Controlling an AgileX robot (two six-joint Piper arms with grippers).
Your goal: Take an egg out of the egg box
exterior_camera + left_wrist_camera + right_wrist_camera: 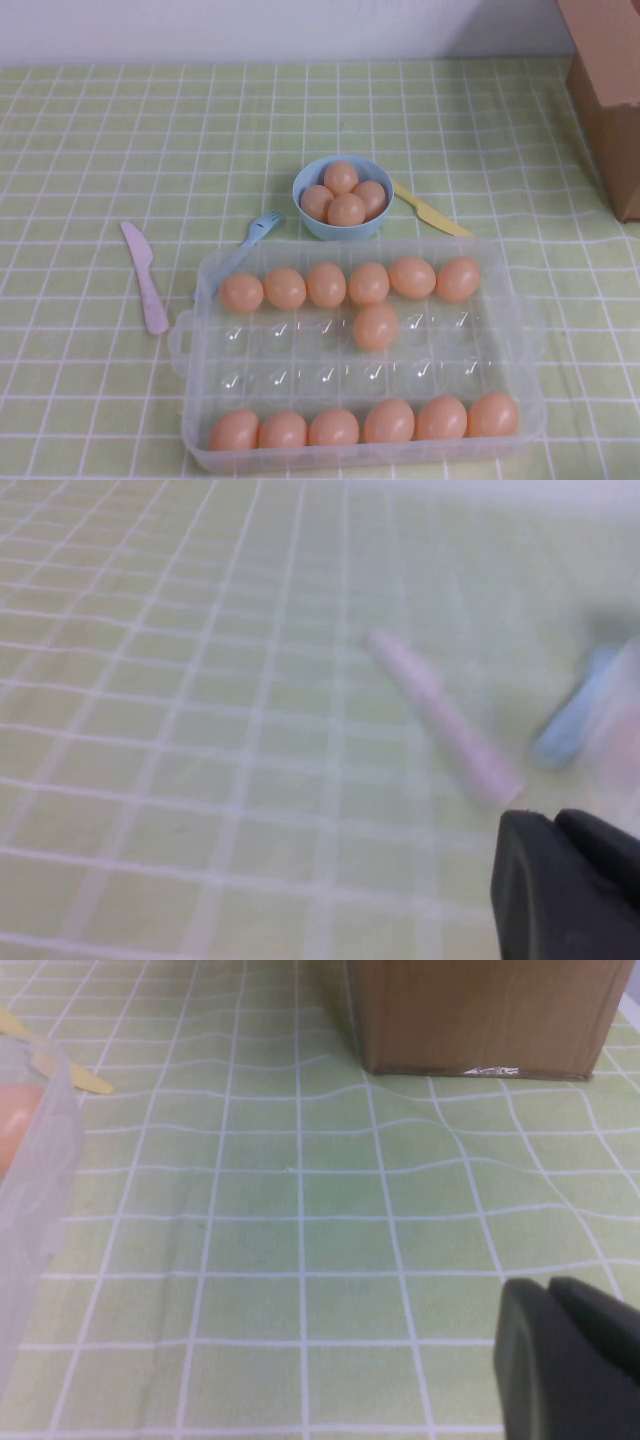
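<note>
No text, label, brand or number is being shown legibly anywhere. Only a small, unreadable silvery mark is being displayed low on the cardboard box (480, 1015), at the upper right of the frame.

Left hand (562, 825) shut above green checked cloth (200, 730), blurred pink knife (445, 720), blue fork (580, 715)

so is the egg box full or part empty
Part empty. The egg box holds six eggs along its far row, six along the near row and one egg in the middle; the other middle cups are bare.
</note>
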